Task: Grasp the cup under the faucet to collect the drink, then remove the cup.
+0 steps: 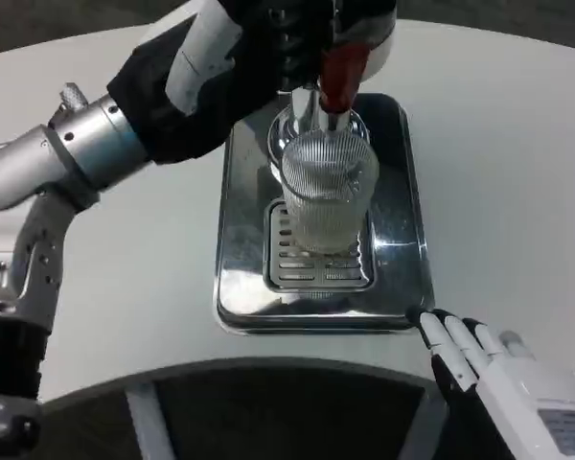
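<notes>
Reaching left hand (259, 48) meets red faucet lever (341, 72) above cup (327, 192)

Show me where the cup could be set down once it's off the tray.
Bare table lies right of the tray, from its right rim to the table edge. A smaller bare patch sits left of the tray, below the left robot hand. The cup, faucet and right robot hand crowd the rest.

Ribbed clear cup (327, 192) stands upright (on the grate) under the red-handled faucet (340, 72)
</notes>
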